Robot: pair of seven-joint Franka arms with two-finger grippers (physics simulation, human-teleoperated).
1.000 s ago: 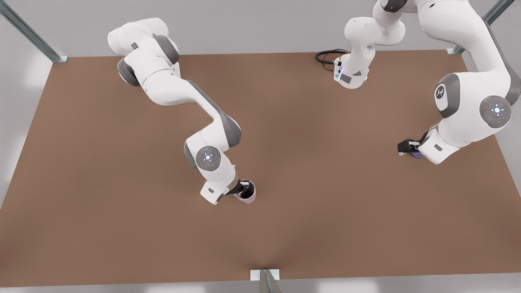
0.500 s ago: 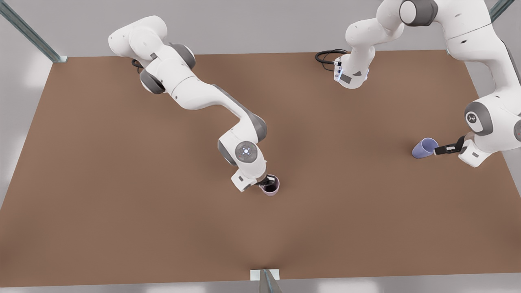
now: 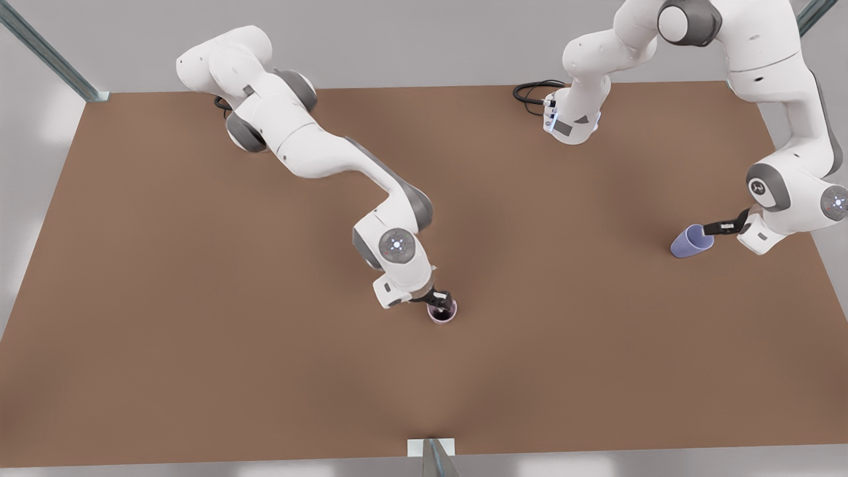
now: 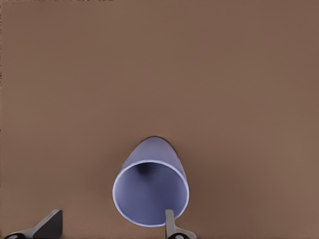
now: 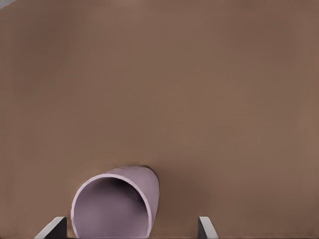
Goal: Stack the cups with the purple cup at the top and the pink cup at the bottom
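Observation:
The pink cup [image 3: 442, 313] stands near the table's middle, and the right wrist view looks into its mouth [image 5: 115, 209]. My right gripper [image 3: 438, 301] is over it and open, its fingers [image 5: 207, 227] on either side of the cup [image 5: 132, 227]; the far finger is clear of the wall. The purple cup [image 3: 690, 241] stands at the front view's right. My left gripper [image 3: 712, 229] is at its rim, open [image 4: 110, 225]. One finger [image 4: 170, 222] shows against the cup's mouth [image 4: 149, 191] and the other is well off to the side.
The brown table [image 3: 199, 298] is bare apart from the cups. A black cable [image 3: 530, 91] lies by the arm base at the back. A metal post [image 3: 434, 457] stands at the front edge.
The right arm swung toward the front view's right and the pink cup moved with it, then settled lower. The left arm drew back off the purple cup, uncovering it.

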